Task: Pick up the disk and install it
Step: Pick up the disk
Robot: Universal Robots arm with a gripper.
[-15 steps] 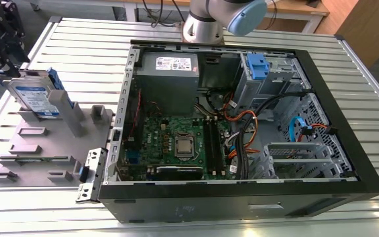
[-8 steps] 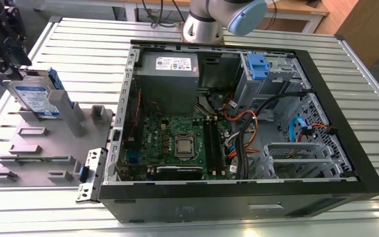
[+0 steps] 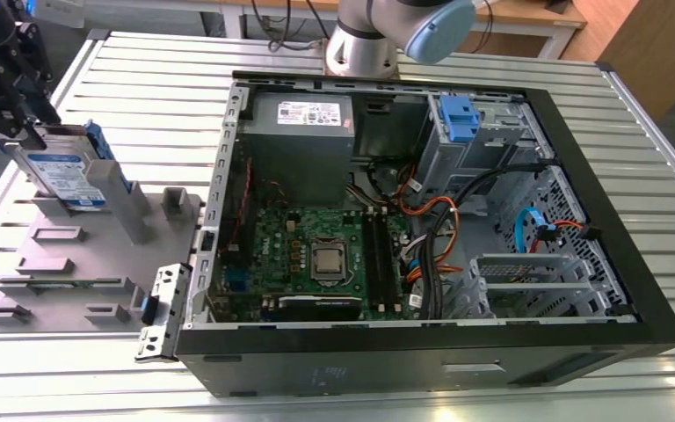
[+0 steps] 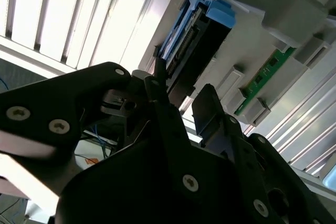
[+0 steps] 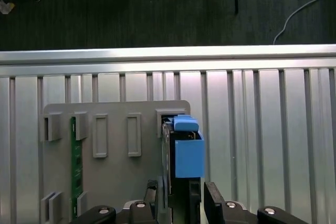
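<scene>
The disk [image 3: 70,176] stands on edge in a slot of the grey fixture plate [image 3: 56,264], at the exterior view's left, its blue-and-white label facing the camera. My gripper [image 3: 24,119] hangs just above its top end. In the first wrist view the disk [image 5: 181,148], with its blue side rail, lies between my two black fingers [image 5: 212,199], and my gripper [image 5: 184,199] is open with a small gap on each side. The second wrist view shows the disk [image 4: 191,40] just beyond my open gripper [image 4: 181,100].
An open computer case [image 3: 431,356] lies on the slatted metal table, to the exterior view's right of the fixture. A drive bay with a blue caddy [image 3: 460,119] sits at its far corner. A green memory stick [image 5: 76,166] and a short grey post [image 3: 176,204] stand on the fixture.
</scene>
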